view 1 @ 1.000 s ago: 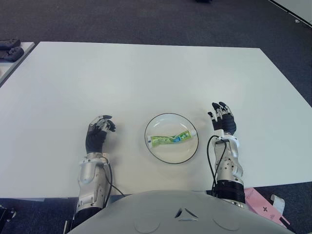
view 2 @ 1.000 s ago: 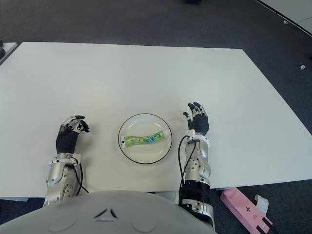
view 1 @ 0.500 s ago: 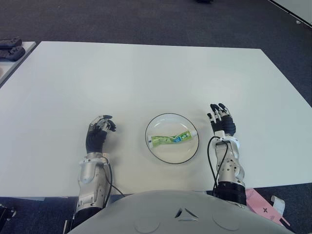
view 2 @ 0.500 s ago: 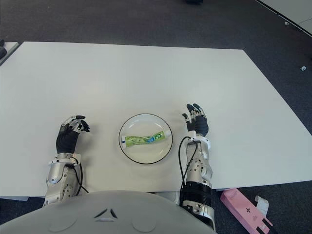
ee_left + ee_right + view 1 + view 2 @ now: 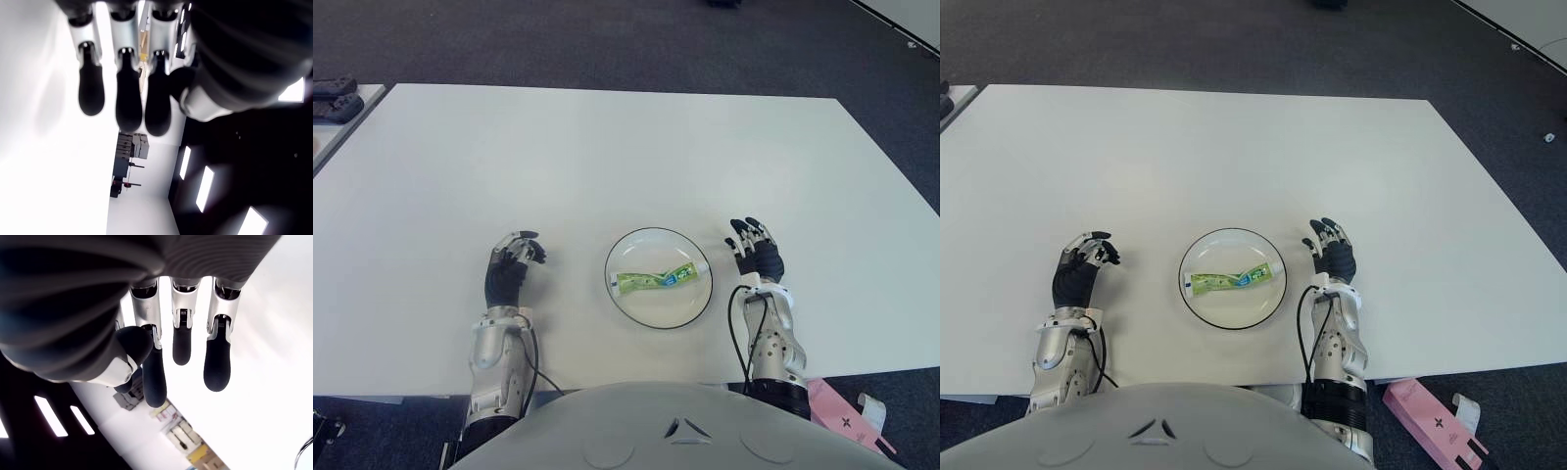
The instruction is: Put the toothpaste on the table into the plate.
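A green and white toothpaste tube (image 5: 663,278) lies flat inside the white plate (image 5: 656,307), a round dish with a thin dark rim, near the front middle of the white table (image 5: 607,157). My right hand (image 5: 754,253) shows just right of the plate, apart from it. Its fingers (image 5: 181,340) are relaxed and spread with nothing in them. My left hand (image 5: 512,262) shows well left of the plate, its fingers (image 5: 128,98) loosely bent and holding nothing.
A pink box (image 5: 847,416) lies on the dark floor past the table's front right corner. Dark devices (image 5: 333,98) sit on a second surface at the far left. The table's front edge runs just behind both wrists.
My right hand has come down a little beside the plate. The toothpaste, plate and left hand have not moved.
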`<state>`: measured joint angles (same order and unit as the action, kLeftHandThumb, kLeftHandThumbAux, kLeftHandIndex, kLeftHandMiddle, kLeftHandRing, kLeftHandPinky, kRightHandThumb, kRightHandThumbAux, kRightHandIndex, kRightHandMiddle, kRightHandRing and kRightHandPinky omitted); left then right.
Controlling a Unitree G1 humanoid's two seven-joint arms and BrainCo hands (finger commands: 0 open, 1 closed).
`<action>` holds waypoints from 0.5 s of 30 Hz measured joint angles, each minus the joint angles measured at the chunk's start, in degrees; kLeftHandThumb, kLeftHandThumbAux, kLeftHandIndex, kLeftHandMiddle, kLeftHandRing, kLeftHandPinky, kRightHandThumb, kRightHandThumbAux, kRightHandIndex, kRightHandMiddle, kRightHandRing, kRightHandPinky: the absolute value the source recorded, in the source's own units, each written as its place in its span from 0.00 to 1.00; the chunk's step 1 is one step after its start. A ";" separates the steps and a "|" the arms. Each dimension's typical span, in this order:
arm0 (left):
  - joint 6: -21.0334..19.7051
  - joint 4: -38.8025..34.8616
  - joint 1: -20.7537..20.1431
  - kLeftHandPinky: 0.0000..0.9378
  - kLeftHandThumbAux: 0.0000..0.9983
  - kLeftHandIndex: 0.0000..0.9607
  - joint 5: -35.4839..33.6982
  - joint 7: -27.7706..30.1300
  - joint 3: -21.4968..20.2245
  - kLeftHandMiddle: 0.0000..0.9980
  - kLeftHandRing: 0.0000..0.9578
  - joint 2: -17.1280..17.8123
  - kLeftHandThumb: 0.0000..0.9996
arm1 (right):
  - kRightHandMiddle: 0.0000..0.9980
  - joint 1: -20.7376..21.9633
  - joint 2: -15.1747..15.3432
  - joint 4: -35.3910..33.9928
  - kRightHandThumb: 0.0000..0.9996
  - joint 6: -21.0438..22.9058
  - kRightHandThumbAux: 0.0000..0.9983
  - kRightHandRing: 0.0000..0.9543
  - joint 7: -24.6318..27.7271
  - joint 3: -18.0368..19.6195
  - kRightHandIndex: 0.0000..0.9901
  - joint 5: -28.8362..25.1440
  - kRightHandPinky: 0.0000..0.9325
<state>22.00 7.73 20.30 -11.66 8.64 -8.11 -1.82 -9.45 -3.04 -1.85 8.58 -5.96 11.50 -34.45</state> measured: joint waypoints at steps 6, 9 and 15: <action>0.02 0.00 0.00 0.61 0.72 0.45 0.00 0.01 0.07 0.60 0.62 0.06 0.70 | 0.48 -1.12 0.12 -1.17 0.84 0.83 0.69 0.55 0.76 -0.34 0.42 1.03 0.57; 0.02 0.00 0.04 0.61 0.72 0.45 -0.01 0.12 0.13 0.60 0.61 0.07 0.70 | 0.48 -1.85 0.24 -1.57 0.84 0.68 0.69 0.56 1.74 -0.97 0.42 2.51 0.57; 0.02 -0.13 0.28 0.61 0.72 0.45 0.00 0.31 0.28 0.60 0.62 0.03 0.70 | 0.48 -3.76 0.90 -0.10 0.84 -4.94 0.69 0.56 4.47 -4.09 0.42 11.34 0.56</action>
<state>22.02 7.60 20.58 -11.66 8.95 -7.83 -1.79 -13.21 -2.14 -1.95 3.65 -1.49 7.41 -23.12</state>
